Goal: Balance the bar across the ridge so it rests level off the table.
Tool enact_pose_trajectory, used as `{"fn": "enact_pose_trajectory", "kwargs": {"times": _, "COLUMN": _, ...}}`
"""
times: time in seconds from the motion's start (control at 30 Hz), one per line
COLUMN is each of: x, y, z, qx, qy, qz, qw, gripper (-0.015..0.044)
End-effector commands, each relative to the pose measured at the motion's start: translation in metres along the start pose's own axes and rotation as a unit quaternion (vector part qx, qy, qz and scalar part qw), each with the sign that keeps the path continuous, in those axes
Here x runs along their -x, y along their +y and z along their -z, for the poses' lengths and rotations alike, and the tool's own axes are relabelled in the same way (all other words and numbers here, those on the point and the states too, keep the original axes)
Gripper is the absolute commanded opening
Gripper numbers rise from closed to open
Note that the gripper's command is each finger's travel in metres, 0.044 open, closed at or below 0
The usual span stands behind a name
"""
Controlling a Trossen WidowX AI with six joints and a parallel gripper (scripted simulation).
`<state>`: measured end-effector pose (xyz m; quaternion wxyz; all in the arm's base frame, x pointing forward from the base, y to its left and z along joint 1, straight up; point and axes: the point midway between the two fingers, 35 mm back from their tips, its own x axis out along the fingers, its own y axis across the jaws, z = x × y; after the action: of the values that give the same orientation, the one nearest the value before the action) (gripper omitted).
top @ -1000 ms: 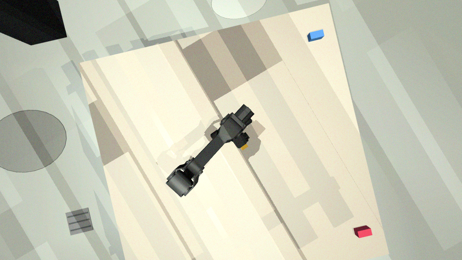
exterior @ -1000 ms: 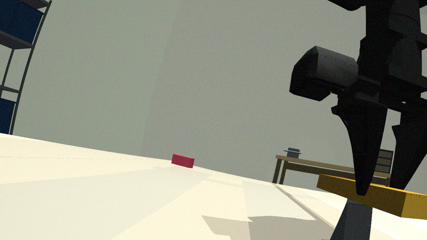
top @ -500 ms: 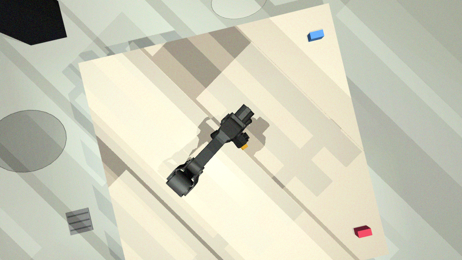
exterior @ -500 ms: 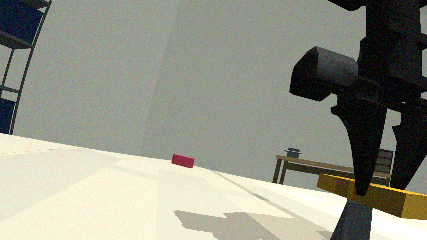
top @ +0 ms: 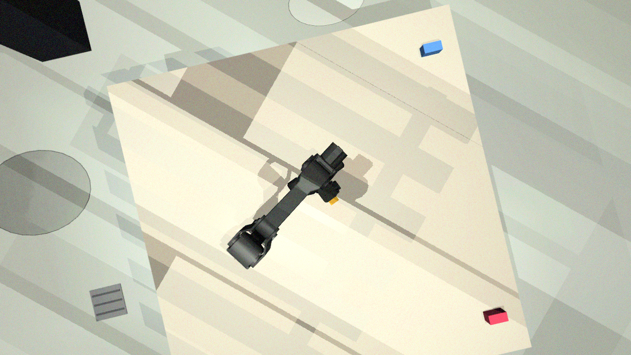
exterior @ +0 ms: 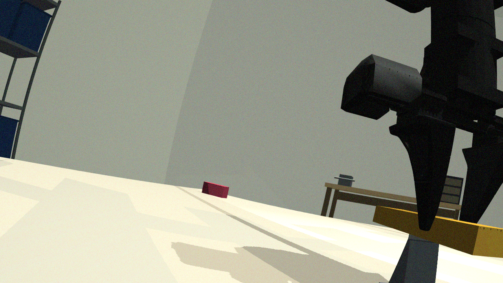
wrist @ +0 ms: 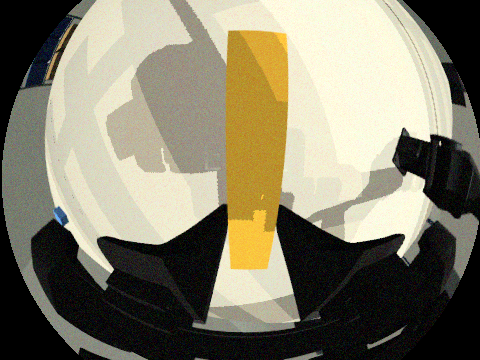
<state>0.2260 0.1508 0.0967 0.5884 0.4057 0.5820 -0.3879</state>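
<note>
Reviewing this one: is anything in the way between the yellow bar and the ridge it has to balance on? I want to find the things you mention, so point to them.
Nothing visible is. In the exterior view the yellow bar (top: 333,200) (exterior: 452,232) (wrist: 257,150) lies directly over the top of the grey ridge (exterior: 420,262), with no object between; whether they actually touch is too fine to tell.

Downturned hand, fingers slightly parted

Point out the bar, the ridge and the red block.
Yellow bar (top: 333,200) (exterior: 453,231) (wrist: 256,150): top, visible end; exterior, side face; wrist, upper face.
Gray ridge (exterior: 423,260): exterior, near face.
Red block (top: 498,317) (exterior: 216,190): top, upper face; exterior, long side.
</note>
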Motion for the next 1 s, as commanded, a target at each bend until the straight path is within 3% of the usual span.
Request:
{"fn": "enact_pose_trajectory", "kwargs": {"times": 0.0, "x": -0.0002, "y": -0.0001, "z": 0.0, "qx": 0.0, "qy": 0.0, "qz": 0.0, "qw": 1.0, "gripper": 0.017}}
{"fn": "enact_pose_trajectory", "kwargs": {"times": 0.97, "x": -0.0002, "y": -0.0001, "z": 0.0, "qx": 0.0, "qy": 0.0, "qz": 0.0, "qw": 1.0, "gripper": 0.0185}}
